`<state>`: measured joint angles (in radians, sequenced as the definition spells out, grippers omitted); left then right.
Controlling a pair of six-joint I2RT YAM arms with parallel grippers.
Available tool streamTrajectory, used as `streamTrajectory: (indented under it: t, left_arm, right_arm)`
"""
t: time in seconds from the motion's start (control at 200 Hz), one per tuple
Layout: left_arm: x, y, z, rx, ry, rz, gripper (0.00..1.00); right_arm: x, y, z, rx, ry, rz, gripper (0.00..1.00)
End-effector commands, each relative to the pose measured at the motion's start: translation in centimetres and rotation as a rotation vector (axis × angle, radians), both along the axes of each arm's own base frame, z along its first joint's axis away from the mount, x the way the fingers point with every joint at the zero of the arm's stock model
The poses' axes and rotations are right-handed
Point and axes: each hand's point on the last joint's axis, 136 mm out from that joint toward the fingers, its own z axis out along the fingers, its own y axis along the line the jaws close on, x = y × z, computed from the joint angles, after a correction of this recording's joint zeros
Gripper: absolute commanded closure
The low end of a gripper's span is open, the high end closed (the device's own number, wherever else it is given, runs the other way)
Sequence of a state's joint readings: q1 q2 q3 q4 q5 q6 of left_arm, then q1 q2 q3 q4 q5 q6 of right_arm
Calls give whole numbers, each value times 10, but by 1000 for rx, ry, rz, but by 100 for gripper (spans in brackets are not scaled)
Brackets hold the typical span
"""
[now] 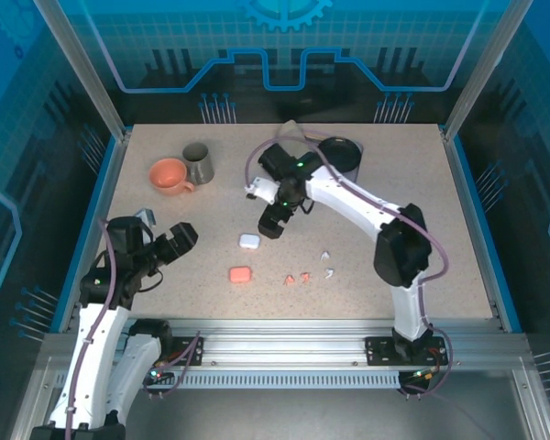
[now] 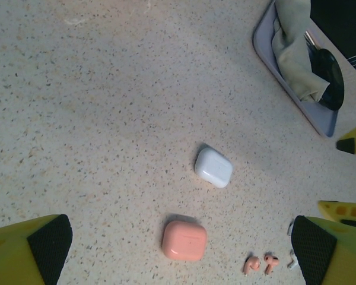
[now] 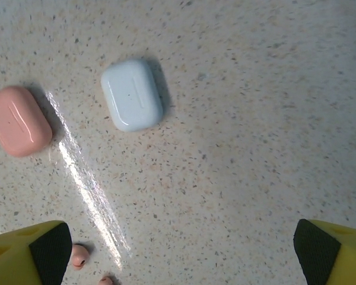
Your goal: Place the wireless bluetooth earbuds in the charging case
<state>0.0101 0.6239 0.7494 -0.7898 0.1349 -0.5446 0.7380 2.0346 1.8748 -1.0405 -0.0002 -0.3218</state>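
Two closed cases lie mid-table: a white case (image 1: 248,242) (image 2: 213,167) (image 3: 132,94) and a salmon-pink case (image 1: 240,274) (image 2: 184,240) (image 3: 18,120). To the right of the pink case lie two pink earbuds (image 1: 298,277) (image 2: 260,263) (image 3: 78,255). Two white earbuds (image 1: 328,264) lie further right. My right gripper (image 1: 273,223) (image 3: 181,252) hangs open above the table just behind the white case. My left gripper (image 1: 179,240) (image 2: 179,246) is open at the left, apart from both cases, holding nothing.
An orange cup (image 1: 170,175) and a grey mug (image 1: 199,162) stand at the back left. A dark bowl (image 1: 341,156) sits at the back centre. A grey tray (image 2: 296,104) holds a cloth (image 2: 292,47) and a black utensil (image 2: 330,71).
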Motion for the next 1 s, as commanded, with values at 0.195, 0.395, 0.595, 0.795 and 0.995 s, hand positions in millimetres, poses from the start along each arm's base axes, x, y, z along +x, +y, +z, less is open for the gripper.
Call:
streamTrajectory:
  t: [0.195,0.395,0.595,0.795,0.995]
  left_arm:
    - [-14,7,18,54,-36,11,1]
    - [-15,9,21,68,-35,16,1]
    - [-15,12,20,77,-31,25,1]
    - [-14,12,20,78,-29,28,1]
    - [-12,12,21,80,-24,28,1]
  right_arm:
    - [-11,15,-32,-202,67,129,1]
    - [-6,30,-54,-249,71,175,2]
    - [-10,40,-70,-276,90,217,3]
    - [-13,49,-80,-267,106,233,7]
    - [-15,54,-93,-283,121,250,8]
